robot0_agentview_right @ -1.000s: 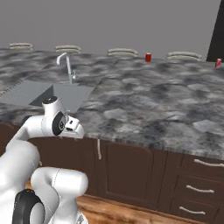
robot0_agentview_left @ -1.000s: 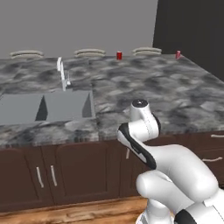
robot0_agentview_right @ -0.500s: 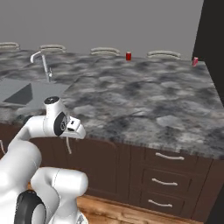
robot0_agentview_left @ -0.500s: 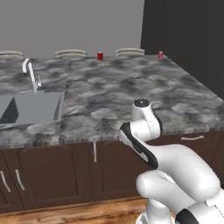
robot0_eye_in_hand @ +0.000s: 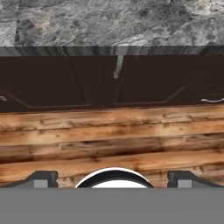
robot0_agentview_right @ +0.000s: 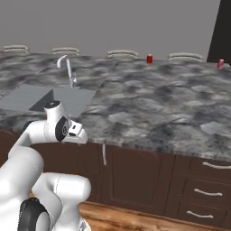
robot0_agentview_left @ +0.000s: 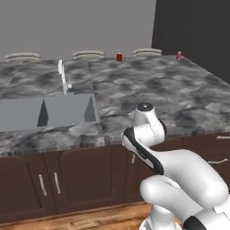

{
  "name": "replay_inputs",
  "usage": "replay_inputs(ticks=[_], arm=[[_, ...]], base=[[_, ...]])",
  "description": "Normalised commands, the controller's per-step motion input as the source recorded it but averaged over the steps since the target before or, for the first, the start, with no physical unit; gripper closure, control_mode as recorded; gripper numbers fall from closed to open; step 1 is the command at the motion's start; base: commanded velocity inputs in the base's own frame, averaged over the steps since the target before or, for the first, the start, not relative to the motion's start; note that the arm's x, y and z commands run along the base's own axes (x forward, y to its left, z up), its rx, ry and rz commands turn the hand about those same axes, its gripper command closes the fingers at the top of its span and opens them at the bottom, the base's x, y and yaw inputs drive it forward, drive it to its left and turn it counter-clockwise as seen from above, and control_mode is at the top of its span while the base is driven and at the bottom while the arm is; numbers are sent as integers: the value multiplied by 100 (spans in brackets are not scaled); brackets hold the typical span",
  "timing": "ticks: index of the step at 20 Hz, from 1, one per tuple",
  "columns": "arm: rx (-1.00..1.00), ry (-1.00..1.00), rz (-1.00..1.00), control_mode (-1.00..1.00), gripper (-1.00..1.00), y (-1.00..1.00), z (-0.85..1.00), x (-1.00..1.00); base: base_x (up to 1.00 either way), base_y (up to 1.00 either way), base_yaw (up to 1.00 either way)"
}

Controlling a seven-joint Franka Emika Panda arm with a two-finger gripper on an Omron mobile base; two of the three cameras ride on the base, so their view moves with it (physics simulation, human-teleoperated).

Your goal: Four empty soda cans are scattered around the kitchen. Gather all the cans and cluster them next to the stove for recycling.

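A grey marbled worktop (robot0_agentview_left: 134, 90) with a sunken sink (robot0_agentview_left: 45, 112) runs above dark cabinets. Two red soda cans (robot0_agentview_left: 119, 57) (robot0_agentview_left: 179, 55) stand well apart at its far edge. The pincer (robot0_eye_in_hand: 112, 177) points at the wooden floor (robot0_eye_in_hand: 109, 131) — fingers spread, holding nothing.

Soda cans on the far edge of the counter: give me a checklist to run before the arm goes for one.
1. Cans located: ok. One soda can stands near the middle of the back edge, a second soda can toward the right corner.
2. Cans upright: ok, both stand on end.
3. Gripper free: ok, fingertips wide apart with nothing between them.
4. Gripper aimed at a can: not ok. The hand view faces the dark cabinet doors and wood floor.
5. Path across the counter: ok for the stretch between arm and cans; the sink and faucet lie off to the left.
6. Reach: cannot tell; both cans sit at the far edge.
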Motion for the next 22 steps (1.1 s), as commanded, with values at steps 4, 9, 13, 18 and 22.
replay_inputs(ticks=[4,9,13,18,22], arm=[[0,0,0,100,-100,0,0,0],[0,0,0,100,-100,0,0,0],[0,0,0,100,-100,0,0,0],[0,0,0,100,-100,0,0,0],[0,0,0,100,-100,0,0,0]], base=[[9,100,-6],[3,100,-4],[1,100,-2],[0,100,0],[0,100,0]])
